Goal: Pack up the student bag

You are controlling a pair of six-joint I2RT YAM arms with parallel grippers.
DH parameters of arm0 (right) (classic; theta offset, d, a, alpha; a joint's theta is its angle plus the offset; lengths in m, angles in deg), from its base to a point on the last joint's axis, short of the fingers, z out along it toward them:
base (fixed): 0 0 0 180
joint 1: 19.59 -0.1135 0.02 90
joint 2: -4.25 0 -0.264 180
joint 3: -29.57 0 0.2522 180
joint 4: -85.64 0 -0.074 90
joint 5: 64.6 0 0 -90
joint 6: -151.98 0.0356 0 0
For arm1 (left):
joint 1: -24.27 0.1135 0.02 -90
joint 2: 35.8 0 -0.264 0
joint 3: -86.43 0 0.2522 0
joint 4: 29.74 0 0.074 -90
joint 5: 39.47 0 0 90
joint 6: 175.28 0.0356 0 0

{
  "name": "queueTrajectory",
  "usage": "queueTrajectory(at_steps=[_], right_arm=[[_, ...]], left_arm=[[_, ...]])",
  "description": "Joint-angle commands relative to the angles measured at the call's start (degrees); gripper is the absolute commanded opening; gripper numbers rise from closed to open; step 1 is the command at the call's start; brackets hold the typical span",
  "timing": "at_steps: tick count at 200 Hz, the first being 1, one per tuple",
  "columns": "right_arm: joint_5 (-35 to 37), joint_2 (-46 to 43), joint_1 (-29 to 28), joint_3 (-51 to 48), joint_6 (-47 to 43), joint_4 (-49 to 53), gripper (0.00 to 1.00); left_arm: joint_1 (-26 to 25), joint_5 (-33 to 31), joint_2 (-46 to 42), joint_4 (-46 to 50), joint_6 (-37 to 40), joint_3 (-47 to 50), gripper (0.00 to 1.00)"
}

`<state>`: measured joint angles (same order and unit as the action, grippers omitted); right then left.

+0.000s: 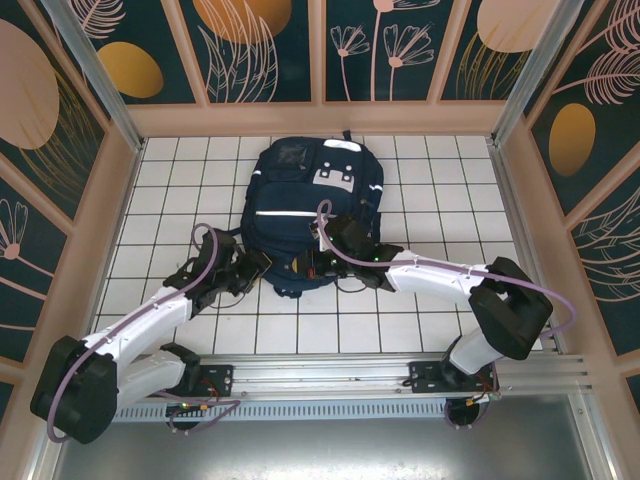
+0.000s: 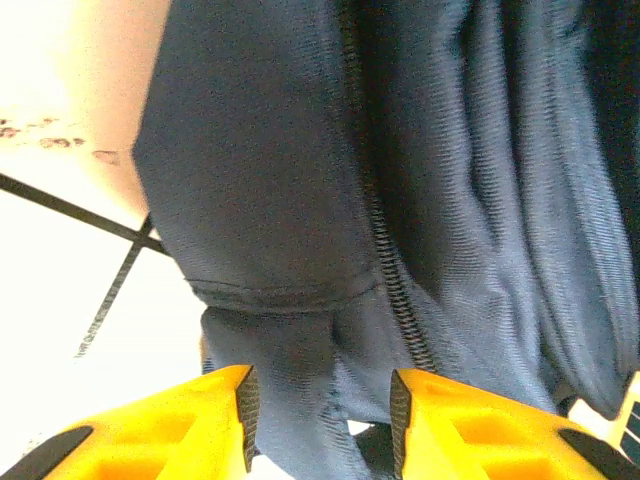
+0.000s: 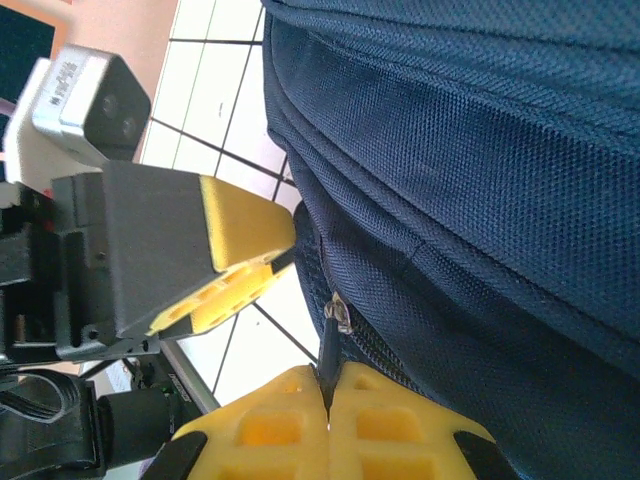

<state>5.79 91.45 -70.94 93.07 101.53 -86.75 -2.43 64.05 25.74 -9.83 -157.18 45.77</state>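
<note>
- I see my right gripper [image 3: 328, 385], bottom centre, pinched together on the bag's [image 1: 315, 200] zip pull [image 3: 330, 345].
- My left gripper [image 2: 320, 400] is part open at the bag's edge, lower centre.

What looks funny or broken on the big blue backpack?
Nothing looks broken or spilled. The student bag lies flat on the white tiled table. The right gripper is shut on the zipper pull at the bag's near end. The left gripper is nearby with its fingers apart.
</note>
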Motion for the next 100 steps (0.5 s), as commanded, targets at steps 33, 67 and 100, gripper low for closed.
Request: queueTrajectory(at_steps=[33,67,100], right_arm=[[-1.19,0.63,0.40,-0.37,0.90,-5.25,0.00],[-1.76,0.47,0.38,-0.84,0.66,-5.68,0.00],[-1.24,0.40,0.43,-1.21,-0.07,-4.62,0.00]], left_arm=[[-0.37,-0.50,2.15,-4.25,-1.12,1.29,0.50],[-0.42,-0.74,7.00,-6.83,0.27,-0.94,0.51],[-0.37,-1.94,9.33,-8.26,1.37,-2.19,0.28]])
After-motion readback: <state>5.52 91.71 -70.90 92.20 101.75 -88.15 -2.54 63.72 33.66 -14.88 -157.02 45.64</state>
